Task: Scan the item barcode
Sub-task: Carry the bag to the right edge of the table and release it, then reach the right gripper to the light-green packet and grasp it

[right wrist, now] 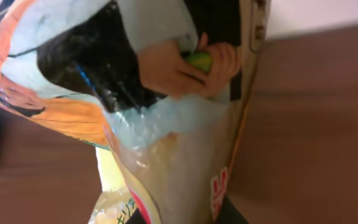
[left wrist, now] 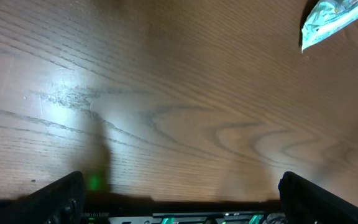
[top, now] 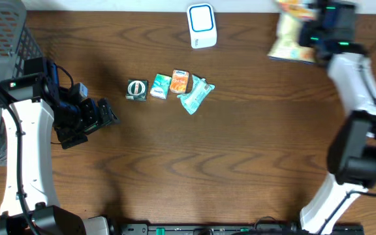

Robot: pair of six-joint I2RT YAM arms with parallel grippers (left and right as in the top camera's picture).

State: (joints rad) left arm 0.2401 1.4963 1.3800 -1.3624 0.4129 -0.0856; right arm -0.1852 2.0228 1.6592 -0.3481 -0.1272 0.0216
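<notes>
Right hand (top: 312, 36) clamped on the bag (top: 286, 40) near the scanner (top: 202, 26); left hand (top: 106, 115) wide open, empty, over the bench (top: 240, 163).

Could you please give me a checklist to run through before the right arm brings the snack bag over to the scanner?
1. Grip: right claw shut on the snack bag: ok.
2. Facing: barcode turned toward the scanner: cannot tell; none shows in any view.
3. Target: scanner unobstructed at the far edge of the table: ok.
4. Path: bare wood between bag and scanner: ok.
5. Other arm: left claw open, empty, well apart from the scanner: ok.
6. Clutter: the small packets lie nearer than that path: ok.
</notes>
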